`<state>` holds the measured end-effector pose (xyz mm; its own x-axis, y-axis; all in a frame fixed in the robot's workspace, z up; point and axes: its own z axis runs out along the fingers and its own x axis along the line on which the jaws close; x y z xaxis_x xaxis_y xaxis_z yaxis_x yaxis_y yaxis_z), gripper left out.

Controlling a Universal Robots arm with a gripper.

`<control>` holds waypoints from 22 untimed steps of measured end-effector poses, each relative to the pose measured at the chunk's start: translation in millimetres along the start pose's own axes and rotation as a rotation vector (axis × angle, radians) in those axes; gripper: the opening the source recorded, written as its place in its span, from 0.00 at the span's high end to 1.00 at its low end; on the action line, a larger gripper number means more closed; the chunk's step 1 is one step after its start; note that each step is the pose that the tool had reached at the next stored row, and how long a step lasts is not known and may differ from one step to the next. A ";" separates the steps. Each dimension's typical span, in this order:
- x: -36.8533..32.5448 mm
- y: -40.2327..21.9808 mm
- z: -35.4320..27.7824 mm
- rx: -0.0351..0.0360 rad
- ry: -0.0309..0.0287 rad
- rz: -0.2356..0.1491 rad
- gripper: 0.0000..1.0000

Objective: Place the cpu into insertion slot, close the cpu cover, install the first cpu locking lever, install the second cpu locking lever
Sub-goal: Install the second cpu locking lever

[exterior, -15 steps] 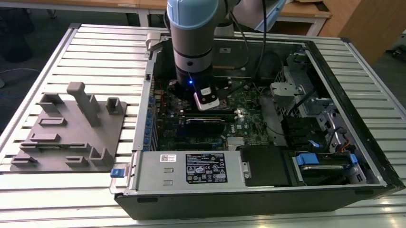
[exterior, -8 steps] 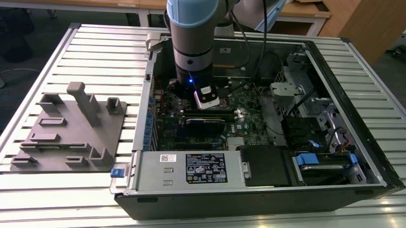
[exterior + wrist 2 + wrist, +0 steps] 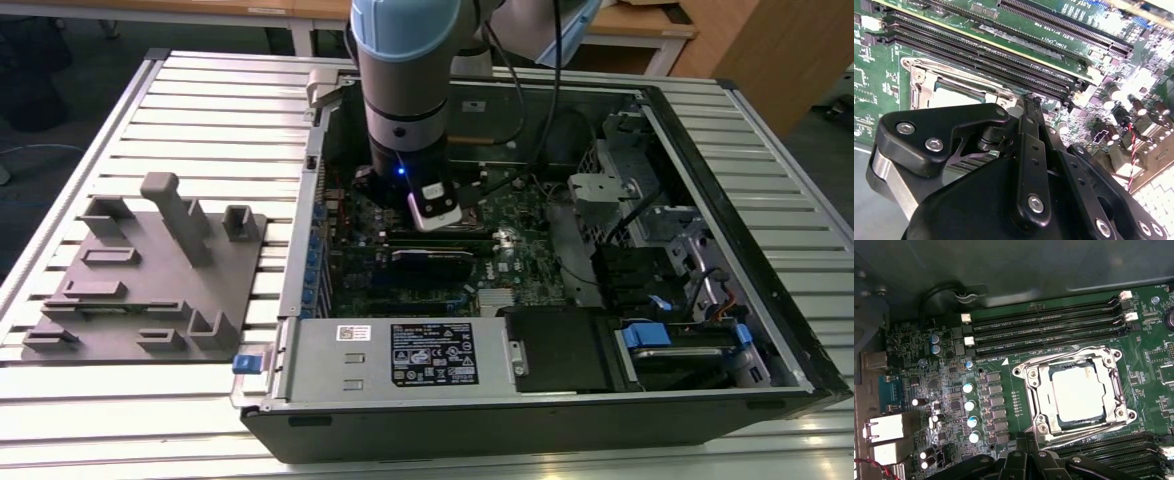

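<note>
The cpu (image 3: 1077, 392) lies flat in the insertion slot (image 3: 1118, 412), its silver-grey top showing through the window of the cpu cover (image 3: 1041, 390). The cover sits down over the chip. One thin wire locking lever (image 3: 1064, 356) runs along the side by the memory slots, and another (image 3: 1081, 428) along the opposite side. My gripper (image 3: 1024, 438) hangs just off the socket's corner, shut with nothing in it. In the second wrist view its black links converge at the gripper (image 3: 1027, 100), beside the cpu (image 3: 951, 96) and the cover (image 3: 921, 75). In the exterior view the gripper (image 3: 438, 222) is low over the motherboard.
Long black memory slots (image 3: 1049, 325) lie beside the socket, capacitors (image 3: 970, 405) and rear ports (image 3: 884, 427) further off. The open computer case (image 3: 694, 150) holds a power supply (image 3: 400, 355) and drive bays (image 3: 667, 340). A grey fixture plate (image 3: 147, 290) stands at the exterior view's left.
</note>
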<state>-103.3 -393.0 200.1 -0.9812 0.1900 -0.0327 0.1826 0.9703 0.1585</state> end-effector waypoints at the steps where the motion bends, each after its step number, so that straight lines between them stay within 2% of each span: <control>1: 0.0 0.0 0.3 -0.0032 0.0006 0.000 0.89; 3: 0.0 -0.1 0.9 -0.0112 0.0020 0.001 0.89; 5: 0.0 -0.1 1.3 -0.0163 0.0027 0.001 0.89; 8: 0.0 -0.2 1.2 -0.0182 0.0033 0.001 0.89; 10: 0.0 0.1 -1.2 -0.0182 0.0035 0.001 0.89; 17: -0.8 3.9 -24.6 -0.0183 0.0034 0.001 0.89; 22: -1.3 6.0 -37.6 -0.0182 0.0034 0.001 0.89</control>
<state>-103.3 -393.0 238.1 -0.9812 0.1906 -0.0292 0.1827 0.9672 0.1765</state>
